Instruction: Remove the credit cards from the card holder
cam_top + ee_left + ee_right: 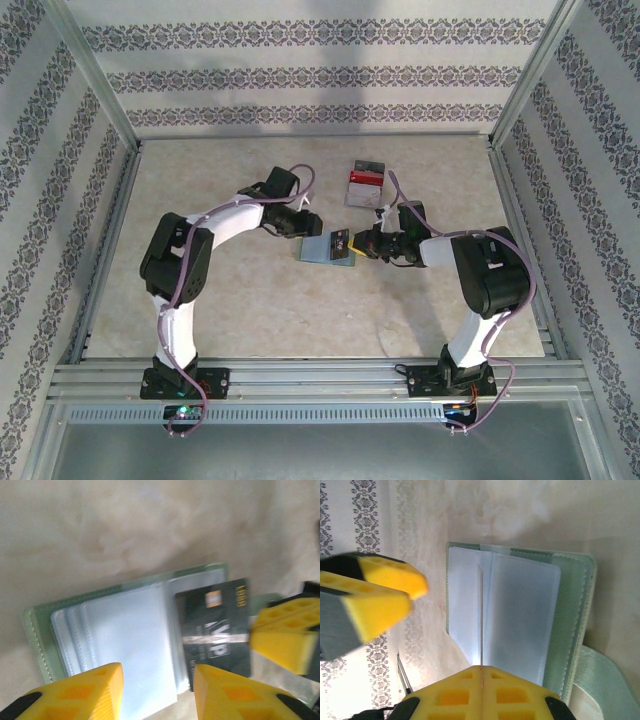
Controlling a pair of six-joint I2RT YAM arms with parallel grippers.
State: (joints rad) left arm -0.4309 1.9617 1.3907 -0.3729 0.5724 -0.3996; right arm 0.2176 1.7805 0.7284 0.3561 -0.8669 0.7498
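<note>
Open card holder lies flat on table, between the two arms. Left gripper hovers over it, jaws apart. Right gripper is clamped on a dark credit card jutting past the holder's edge.

The card holder lies open on the surface, under the left end effector and just ahead of the right end effector, which face each other across it. A credit card lies over the holder's half nearest the right end effector, its edge pinched between that end effector's fingers (the left one's stand apart above the holder). A stack of cards lies beyond the right end effector, well apart from the holder.
</note>
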